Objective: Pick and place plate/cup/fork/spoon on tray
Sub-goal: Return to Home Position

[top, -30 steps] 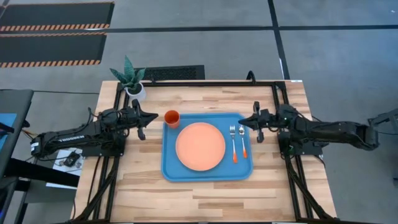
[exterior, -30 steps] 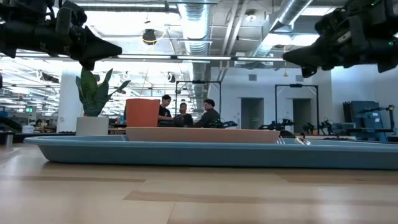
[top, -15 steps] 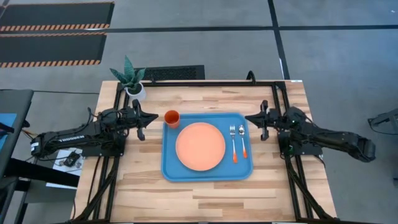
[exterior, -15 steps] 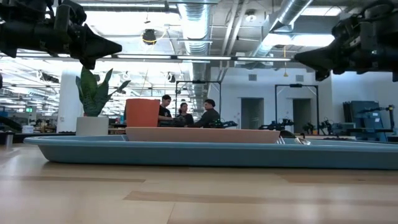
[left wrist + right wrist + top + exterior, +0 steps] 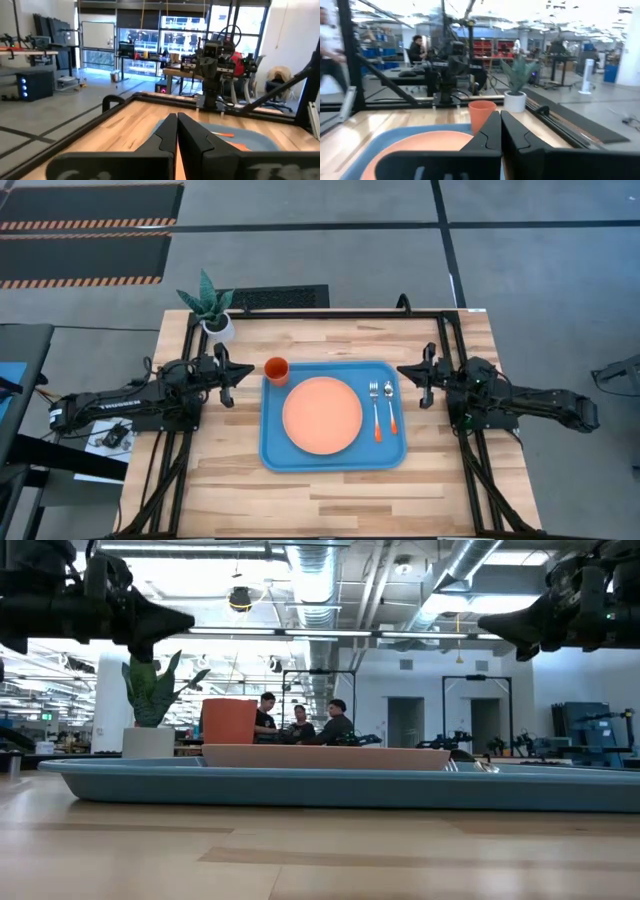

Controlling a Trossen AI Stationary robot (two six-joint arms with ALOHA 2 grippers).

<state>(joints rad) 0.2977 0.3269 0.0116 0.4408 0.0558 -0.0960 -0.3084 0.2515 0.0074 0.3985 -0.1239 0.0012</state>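
Overhead, the left arm (image 5: pixel 120 402) lies low and nearly horizontal, reaching inward from the table's left edge; the left gripper (image 5: pixel 240 370) points toward the table's centre, its fingers (image 5: pixel 192 140) pressed together with no gap. The right arm (image 5: pixel 530 400) mirrors this pose from the right edge, stretched inward, and the right gripper (image 5: pixel 404 370) faces its counterpart with fingers (image 5: pixel 517 135) likewise closed against each other. In the level view both grippers hang raised in the air, the left gripper (image 5: pixel 185 620) at one side, the right gripper (image 5: pixel 488 625) at the other, tips directed at one another and well apart.
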